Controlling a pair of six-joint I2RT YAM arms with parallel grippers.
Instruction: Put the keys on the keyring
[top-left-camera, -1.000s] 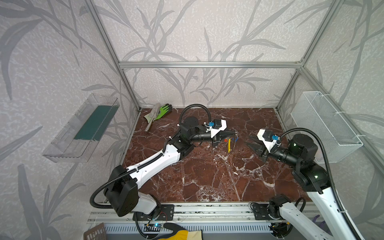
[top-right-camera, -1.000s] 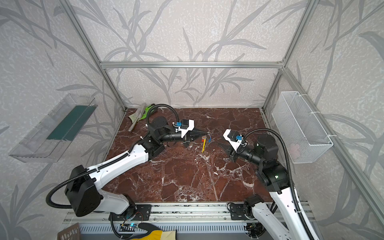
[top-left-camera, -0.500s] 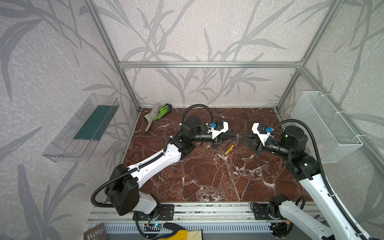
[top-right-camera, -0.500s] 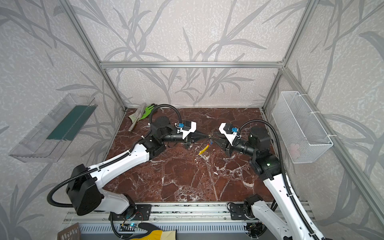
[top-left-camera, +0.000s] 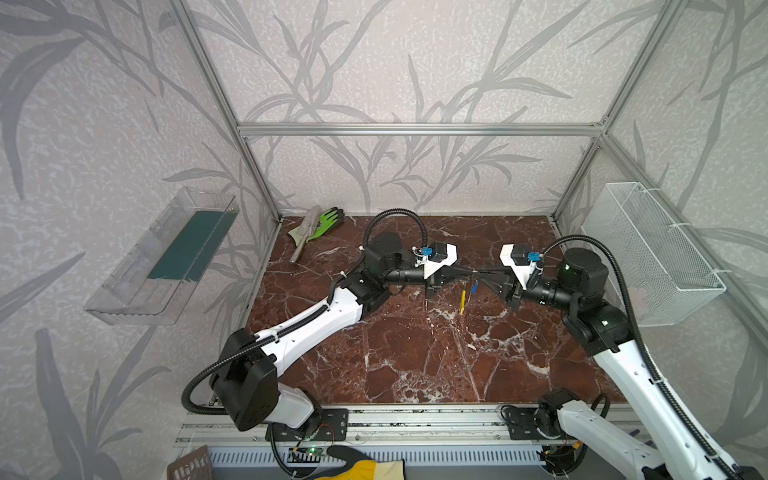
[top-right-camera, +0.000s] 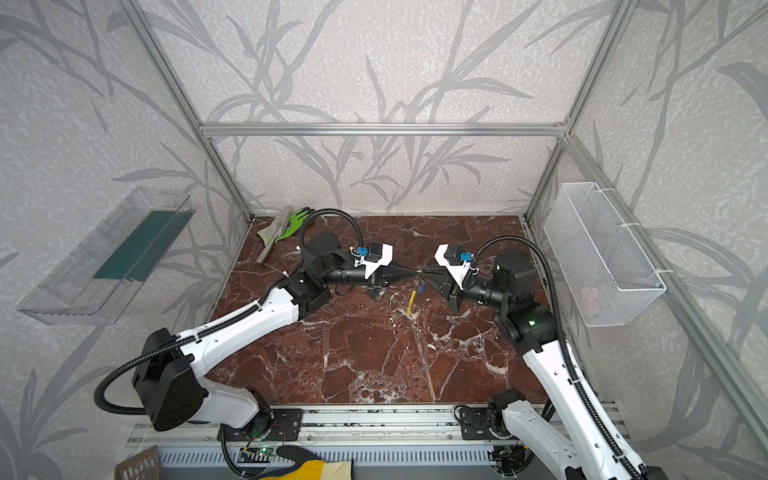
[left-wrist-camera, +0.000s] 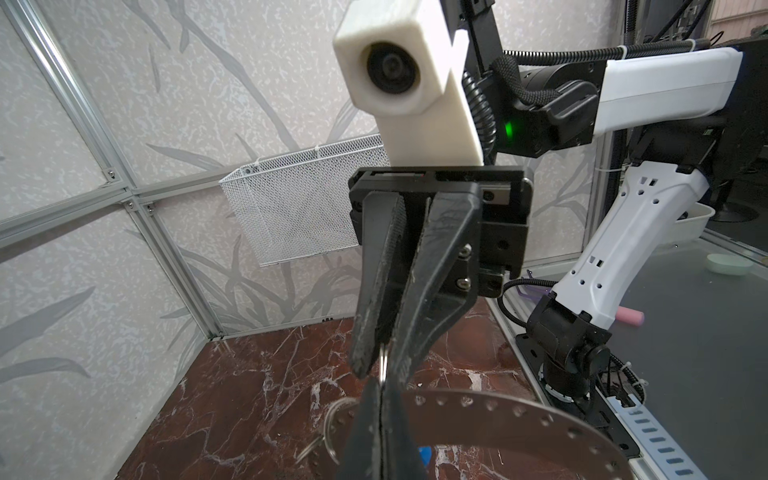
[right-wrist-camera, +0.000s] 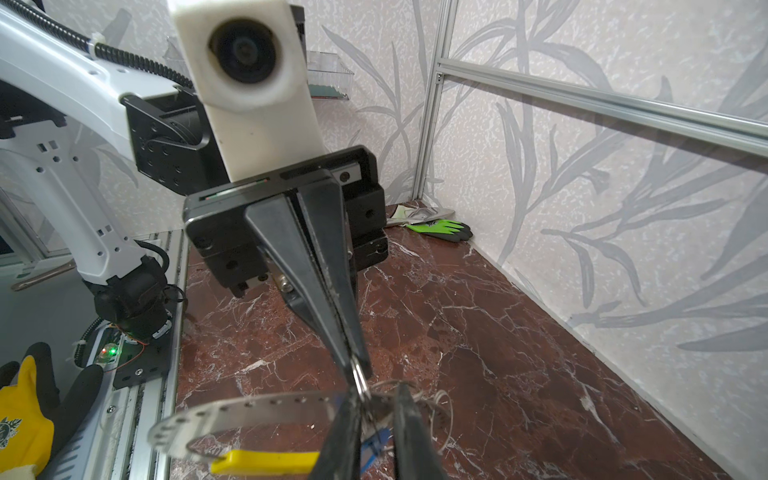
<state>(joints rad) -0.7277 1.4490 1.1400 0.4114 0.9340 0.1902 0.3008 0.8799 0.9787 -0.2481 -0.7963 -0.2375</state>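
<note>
Across the lower middle of both top views lies a table (top-left-camera: 415, 353) of glossy red-brown marble with white veins. It is boxed in by an aluminium frame (top-left-camera: 415, 129) and walls (top-left-camera: 374, 62) papered in pebbly grey with leaf shapes. At left a clear plastic tray (top-left-camera: 166, 257) hangs on the wall; at right, a white mesh basket (top-left-camera: 648, 257). A green glove (top-left-camera: 328, 220) lies at the table's upper left corner.

At centre frame the two black, wedge-shaped grippers meet tip to tip above the marble. The left gripper (right-wrist-camera: 357, 365) is clamped tight on a small ring (left-wrist-camera: 383, 361) of wire. The right gripper (left-wrist-camera: 384, 368) stands narrow astride that ring; whether it pinches, I cannot tell. The keyring (left-wrist-camera: 478, 405), a flat grey band punched with holes, hangs just below the tips. Its yellow part (top-left-camera: 462, 300) and a blue key (top-left-camera: 475, 286) show under them in a top view.
</note>
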